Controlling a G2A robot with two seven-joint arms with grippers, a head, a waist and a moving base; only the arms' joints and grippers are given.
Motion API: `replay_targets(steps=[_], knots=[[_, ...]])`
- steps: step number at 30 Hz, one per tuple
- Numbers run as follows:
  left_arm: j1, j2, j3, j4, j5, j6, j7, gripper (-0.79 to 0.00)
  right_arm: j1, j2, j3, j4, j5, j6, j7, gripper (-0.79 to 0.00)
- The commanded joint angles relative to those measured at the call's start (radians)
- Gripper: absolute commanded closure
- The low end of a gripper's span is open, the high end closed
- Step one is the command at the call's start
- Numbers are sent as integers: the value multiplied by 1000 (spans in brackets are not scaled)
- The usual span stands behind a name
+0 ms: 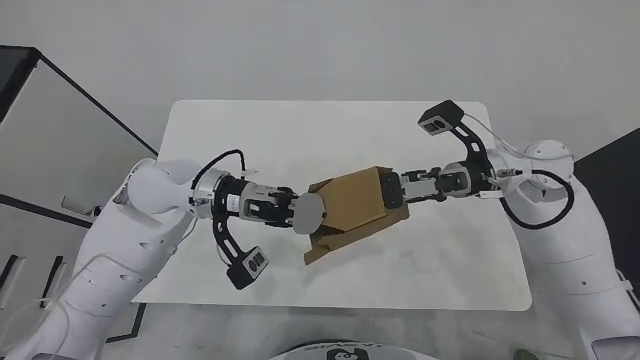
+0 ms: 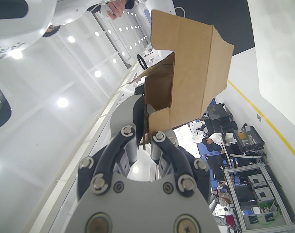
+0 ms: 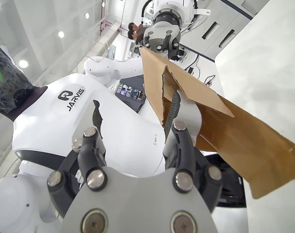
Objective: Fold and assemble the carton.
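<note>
Carton place: the carton (image 1: pixel 350 205) is over the middle of the table (image 1: pixel 300 130), its long axis running from 9 to 3 o'clock.
Left gripper (image 2: pixel 145 122): at the 9 o'clock end, pinching a wall edge, likely as an anchor.
Right gripper (image 3: pixel 136 105): at the 3 o'clock end, spread, with one finger inside, seemingly to open the walls.
Carton look: plain brown card, half-opened into a sleeve, with its flaps loose.
</note>
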Motion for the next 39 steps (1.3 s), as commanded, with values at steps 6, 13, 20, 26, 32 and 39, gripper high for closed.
replay_targets(steps=[6, 13, 20, 26, 32, 39], knots=[[3, 0, 2, -2, -4, 6, -11, 0, 14, -5, -27, 13, 10, -2, 1, -376], [4, 1, 6, -1, -7, 6, -11, 0, 21, -9, -48, 33, 11, -13, -2, -351], [0, -1, 19, -2, -1, 6, -11, 0, 28, -13, -72, 36, -9, -24, -8, -329], [-4, -1, 25, 0, 4, 7, -17, 0, 31, -17, -92, 35, -17, -32, -20, -286], [-6, -1, 28, 0, 7, 3, -15, 0, 35, -20, -103, 33, -20, -36, -27, -203], [-9, 0, 29, 3, 13, 4, -14, 0, 40, -20, -108, 36, -55, -30, -38, 0]])
